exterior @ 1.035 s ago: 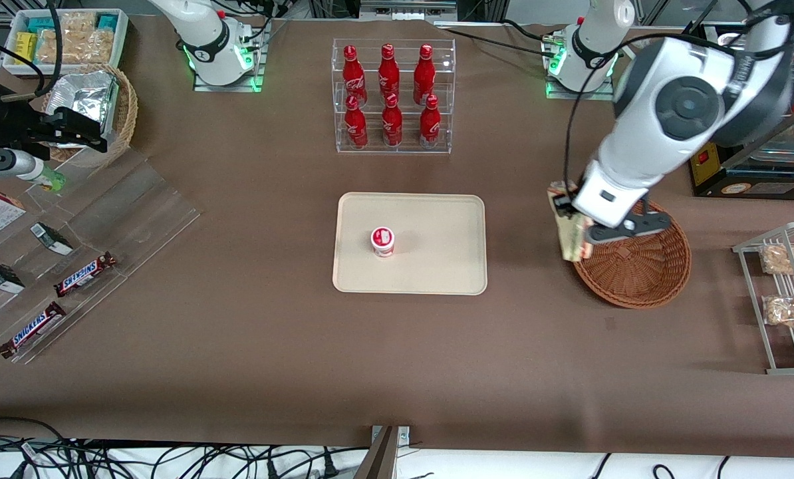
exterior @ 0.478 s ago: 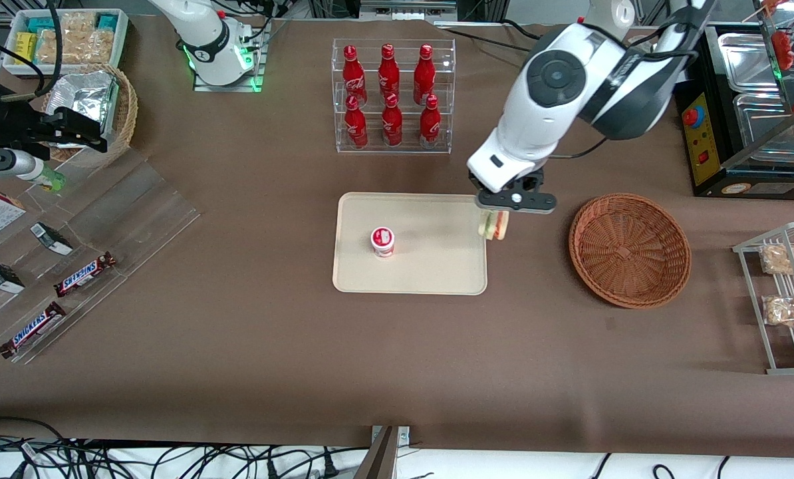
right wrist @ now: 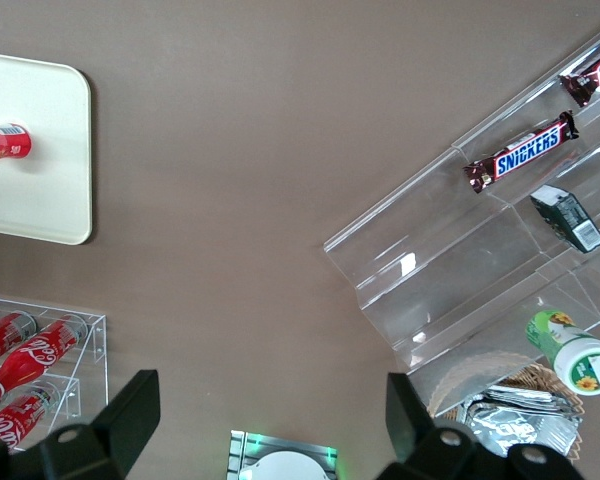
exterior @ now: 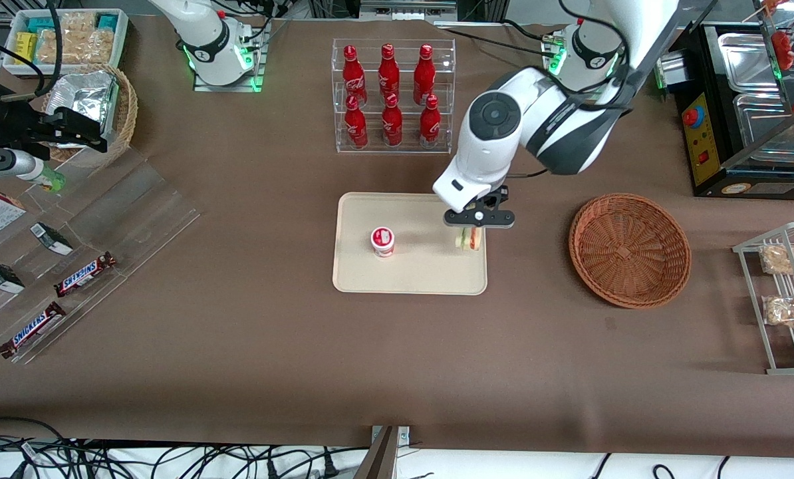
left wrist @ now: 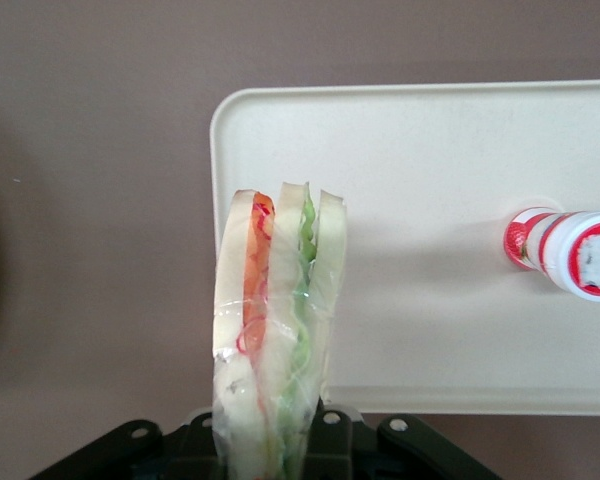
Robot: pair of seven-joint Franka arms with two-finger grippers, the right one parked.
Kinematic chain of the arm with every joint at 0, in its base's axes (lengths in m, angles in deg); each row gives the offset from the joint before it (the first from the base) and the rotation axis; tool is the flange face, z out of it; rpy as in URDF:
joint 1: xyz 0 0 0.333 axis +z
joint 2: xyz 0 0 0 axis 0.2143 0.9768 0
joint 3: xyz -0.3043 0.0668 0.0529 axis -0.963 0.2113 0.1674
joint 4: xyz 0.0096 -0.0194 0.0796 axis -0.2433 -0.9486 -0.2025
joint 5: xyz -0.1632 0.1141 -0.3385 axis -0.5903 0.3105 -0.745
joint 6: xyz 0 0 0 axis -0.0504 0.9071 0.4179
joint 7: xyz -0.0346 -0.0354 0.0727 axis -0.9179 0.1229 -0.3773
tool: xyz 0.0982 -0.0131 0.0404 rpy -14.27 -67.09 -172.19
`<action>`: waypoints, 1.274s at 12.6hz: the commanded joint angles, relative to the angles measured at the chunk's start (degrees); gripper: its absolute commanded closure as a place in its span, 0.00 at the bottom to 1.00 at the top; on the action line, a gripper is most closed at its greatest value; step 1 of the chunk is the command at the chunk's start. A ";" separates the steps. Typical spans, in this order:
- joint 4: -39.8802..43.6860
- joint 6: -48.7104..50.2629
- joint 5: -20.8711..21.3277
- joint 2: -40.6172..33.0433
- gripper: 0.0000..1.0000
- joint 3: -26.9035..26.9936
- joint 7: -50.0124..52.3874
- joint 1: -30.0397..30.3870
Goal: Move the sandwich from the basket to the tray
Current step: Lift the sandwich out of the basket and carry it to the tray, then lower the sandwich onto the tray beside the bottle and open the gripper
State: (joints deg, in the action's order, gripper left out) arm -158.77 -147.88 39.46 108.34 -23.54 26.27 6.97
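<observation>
Sandwich (exterior: pixel 469 239) hangs upright, clamped in the left gripper (exterior: pixel 478 221), jaws clenched on its bread. It sits above the tray (exterior: pixel 410 276) at the tray's edge toward the basket (exterior: pixel 630 249). A small red-and-white cup (exterior: pixel 382 241) stands on the tray, apart from the sandwich.

Front cam is sitting high, looking steeply down across the whole counter (exterior: pixel 251 346) toward both arm bases. Left wrist cam is pointing straight down past the gripper (left wrist: pixel 270 440), close in on the sandwich (left wrist: pixel 275 320) and the tray (left wrist: pixel 430 150) edge nearest the working arm. Right wrist cam is looking down from higher up. All three are sharing the tray and the small red-and-white cup (exterior: pixel 383 241) on it.
</observation>
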 commanded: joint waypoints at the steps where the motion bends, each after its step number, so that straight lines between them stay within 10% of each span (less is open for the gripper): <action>1: 1.84 -1.50 6.25 5.92 1.00 0.24 5.92 -2.24; 13: 4.47 -3.70 13.66 14.82 1.00 0.59 12.00 -4.09; 16: 4.56 -3.62 13.75 14.82 0.63 0.77 12.53 -4.09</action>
State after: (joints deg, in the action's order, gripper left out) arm -156.05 -152.09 51.53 122.37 -23.34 37.42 4.01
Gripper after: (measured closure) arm 0.828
